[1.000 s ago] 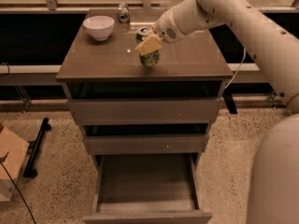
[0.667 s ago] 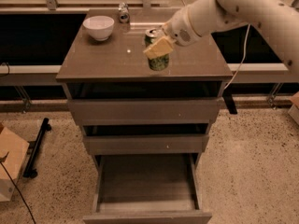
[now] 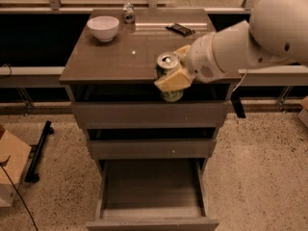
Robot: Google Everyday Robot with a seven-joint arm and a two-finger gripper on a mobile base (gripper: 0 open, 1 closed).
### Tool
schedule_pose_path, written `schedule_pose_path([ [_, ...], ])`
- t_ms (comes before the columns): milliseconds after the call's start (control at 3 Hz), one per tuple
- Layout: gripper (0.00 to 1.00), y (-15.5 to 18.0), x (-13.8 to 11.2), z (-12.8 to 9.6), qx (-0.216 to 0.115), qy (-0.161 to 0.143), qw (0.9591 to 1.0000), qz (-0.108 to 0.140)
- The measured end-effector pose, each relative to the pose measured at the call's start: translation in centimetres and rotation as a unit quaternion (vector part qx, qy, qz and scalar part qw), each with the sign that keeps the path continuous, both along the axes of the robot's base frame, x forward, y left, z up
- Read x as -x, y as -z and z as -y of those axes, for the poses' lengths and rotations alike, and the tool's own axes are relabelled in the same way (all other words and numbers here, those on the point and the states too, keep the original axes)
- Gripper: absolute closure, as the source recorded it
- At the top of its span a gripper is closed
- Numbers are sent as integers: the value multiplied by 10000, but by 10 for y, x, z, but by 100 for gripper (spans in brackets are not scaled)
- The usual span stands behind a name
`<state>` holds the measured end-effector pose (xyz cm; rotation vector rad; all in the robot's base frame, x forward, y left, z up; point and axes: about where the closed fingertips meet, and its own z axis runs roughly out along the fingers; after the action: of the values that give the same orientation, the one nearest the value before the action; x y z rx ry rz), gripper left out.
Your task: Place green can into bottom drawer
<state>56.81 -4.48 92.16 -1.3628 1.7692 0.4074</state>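
Camera view: the end effector (image 3: 176, 74) is pinching the green can (image 3: 167, 61), with a tan finger (image 3: 171, 82) pressed across the can's side. In the frames before this, the can was over the middle of the desk (image 3: 110, 57). It is now carried forward to the front edge, upright and clear of the surface, with its base in front of the top drawer (image 3: 120, 115). The white arm (image 3: 250, 44) reaches in from the right and looms larger than before.

The bottom drawer (image 3: 151, 186) stands pulled out below, well apart from the can. The middle drawer (image 3: 144, 149) lies between them.

On the desk, unmoved, are a white bowl (image 3: 103, 27) at rear left, a small silver can (image 3: 128, 13) behind it, and a dark flat packet (image 3: 180, 30) at rear right. A cardboard box (image 3: 9, 170) and a black stand (image 3: 38, 150) sit on the floor at left.
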Motion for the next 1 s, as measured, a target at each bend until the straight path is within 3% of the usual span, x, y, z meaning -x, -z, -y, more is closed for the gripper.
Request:
schedule_pose_path([
  [333,100,27,28,2,-35,71,10000,56],
  [667,100,65,42,9,-32,355,9994,-31],
  [1000,100,137,45,23,-125,752,9968,-241],
])
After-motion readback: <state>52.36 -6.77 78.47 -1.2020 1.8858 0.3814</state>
